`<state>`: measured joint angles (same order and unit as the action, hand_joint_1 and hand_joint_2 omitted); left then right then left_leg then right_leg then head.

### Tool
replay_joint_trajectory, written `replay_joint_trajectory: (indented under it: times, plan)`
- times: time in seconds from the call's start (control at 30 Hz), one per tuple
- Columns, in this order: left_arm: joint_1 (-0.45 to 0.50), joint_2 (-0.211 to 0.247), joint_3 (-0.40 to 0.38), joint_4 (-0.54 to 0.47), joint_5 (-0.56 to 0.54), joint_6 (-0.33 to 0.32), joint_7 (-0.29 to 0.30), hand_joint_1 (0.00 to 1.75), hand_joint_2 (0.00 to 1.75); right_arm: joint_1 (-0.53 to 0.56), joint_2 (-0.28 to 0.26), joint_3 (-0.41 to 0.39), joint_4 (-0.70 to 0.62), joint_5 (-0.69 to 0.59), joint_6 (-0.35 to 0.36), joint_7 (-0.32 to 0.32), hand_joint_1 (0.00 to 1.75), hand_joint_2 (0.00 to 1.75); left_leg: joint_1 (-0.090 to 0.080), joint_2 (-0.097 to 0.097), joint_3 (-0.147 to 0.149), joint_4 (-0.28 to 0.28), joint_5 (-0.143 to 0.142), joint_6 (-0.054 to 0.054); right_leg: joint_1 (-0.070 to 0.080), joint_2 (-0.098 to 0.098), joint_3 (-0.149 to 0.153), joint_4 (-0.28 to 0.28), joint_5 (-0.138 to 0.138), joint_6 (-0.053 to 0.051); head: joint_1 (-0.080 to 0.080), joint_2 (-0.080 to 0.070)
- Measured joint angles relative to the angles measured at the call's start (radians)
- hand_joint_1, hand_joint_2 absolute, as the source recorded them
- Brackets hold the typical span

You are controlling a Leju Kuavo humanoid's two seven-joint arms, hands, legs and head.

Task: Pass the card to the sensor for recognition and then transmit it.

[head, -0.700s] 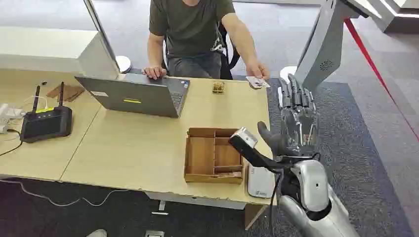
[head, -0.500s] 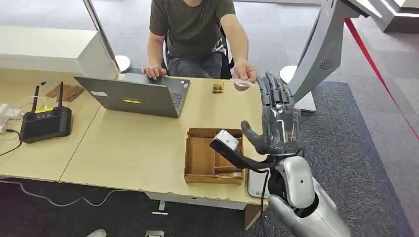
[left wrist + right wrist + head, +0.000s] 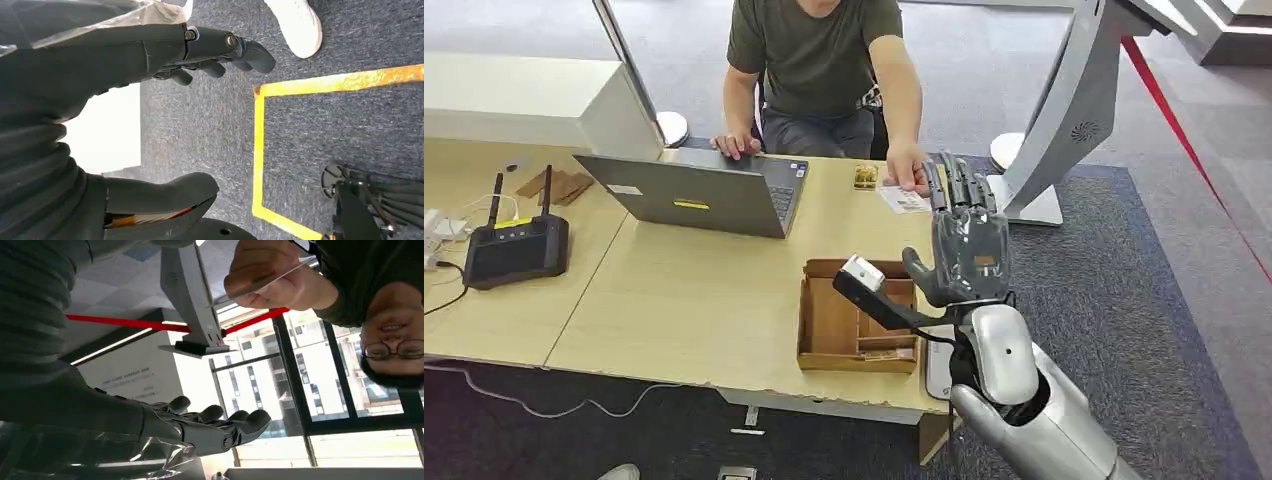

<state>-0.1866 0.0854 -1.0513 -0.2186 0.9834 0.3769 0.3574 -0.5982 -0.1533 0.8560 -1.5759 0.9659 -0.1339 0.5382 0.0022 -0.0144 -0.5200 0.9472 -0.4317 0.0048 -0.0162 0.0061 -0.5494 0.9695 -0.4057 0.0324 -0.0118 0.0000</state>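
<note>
A person across the table holds a pale card (image 3: 904, 200) out in one hand (image 3: 910, 176), just above the table's far right part. My right hand (image 3: 969, 240) is raised beside it, fingers straight and apart, holding nothing; its fingertips (image 3: 954, 170) stand right next to the card. From the right wrist, the card (image 3: 260, 282) appears edge-on in the person's fingers, apart from my right hand (image 3: 200, 427). A white flat sensor device (image 3: 936, 365) lies at the table's near edge, mostly hidden by my arm. My left hand (image 3: 100, 75) hangs open over carpet.
A wooden compartment box (image 3: 844, 315) sits on the table (image 3: 694, 290) left of my right arm. An open laptop (image 3: 699, 190), a black antenna device (image 3: 516, 250) and a small brown item (image 3: 865, 177) lie further back. A grey stand (image 3: 1074, 100) rises at the right.
My right hand has swung left toward the table's far right corner. The person's hand has brought the card left and lower, ending beside my fingertips.
</note>
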Motion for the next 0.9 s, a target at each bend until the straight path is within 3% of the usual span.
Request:
replay_joint_trajectory:
  times: [0.17, 0.23, 0.33, 0.7, 0.73, 0.77, 0.83, 0.9]
  plan:
    - [-0.007, -0.001, -0.008, 0.000, -0.002, 0.000, 0.012, 0.00, 1.75, -0.014, 0.005, 0.013, 0.038, -0.008, 0.017, 0.003, 0.00, 1.75, 0.000, 0.000, 0.000, 0.000, 0.000, 0.000, 0.000, 0.000, 0.000, 0.000, 0.000, 0.000, 0.000, 0.000]
    - [-0.012, -0.003, -0.016, -0.002, 0.013, 0.010, 0.022, 0.00, 1.75, -0.053, 0.052, 0.063, 0.198, -0.037, 0.047, 0.014, 0.00, 1.75, 0.000, 0.000, -0.001, 0.000, 0.000, 0.000, 0.000, 0.000, 0.000, 0.000, 0.000, 0.000, 0.000, 0.000]
    - [-0.012, -0.003, -0.016, -0.003, 0.019, 0.016, 0.023, 0.00, 1.75, -0.067, 0.076, 0.080, 0.268, -0.053, 0.037, 0.014, 0.00, 1.75, 0.000, 0.000, -0.001, 0.000, 0.000, 0.000, 0.000, 0.000, -0.001, 0.000, 0.000, 0.000, 0.000, 0.000]
    - [-0.011, -0.003, -0.016, -0.003, 0.023, 0.018, 0.023, 0.00, 1.75, -0.090, 0.113, 0.110, 0.389, -0.060, 0.034, 0.022, 0.00, 1.75, 0.000, 0.000, -0.001, 0.000, 0.000, 0.000, 0.000, 0.000, -0.001, 0.000, 0.000, 0.000, 0.000, 0.000]
    - [-0.011, -0.003, -0.016, -0.003, 0.024, 0.018, 0.023, 0.00, 1.75, -0.092, 0.115, 0.113, 0.399, -0.065, 0.029, 0.025, 0.17, 1.75, 0.000, 0.000, -0.001, 0.000, 0.000, 0.000, 0.000, 0.000, -0.001, 0.000, 0.000, 0.000, 0.000, 0.000]
    - [-0.010, -0.003, -0.016, -0.003, 0.026, 0.018, 0.023, 0.00, 1.75, -0.093, 0.118, 0.116, 0.406, -0.068, 0.022, 0.026, 1.61, 1.75, 0.000, 0.000, -0.001, 0.000, 0.000, 0.000, 0.000, 0.000, -0.001, 0.000, 0.000, 0.000, 0.000, 0.000]
    - [-0.010, -0.003, -0.016, -0.003, 0.027, 0.018, 0.023, 0.00, 1.75, -0.095, 0.121, 0.120, 0.421, -0.070, 0.004, 0.028, 1.75, 1.75, 0.000, 0.000, -0.001, 0.000, 0.000, 0.000, 0.000, 0.000, -0.001, 0.000, 0.000, 0.000, 0.000, 0.000]
    - [-0.010, -0.003, -0.016, -0.003, 0.028, 0.018, 0.023, 0.00, 1.75, -0.097, 0.124, 0.126, 0.432, -0.071, -0.013, 0.032, 1.75, 1.75, 0.000, 0.000, -0.001, 0.000, 0.000, 0.000, 0.000, 0.000, -0.001, 0.000, 0.000, 0.000, 0.000, 0.000]
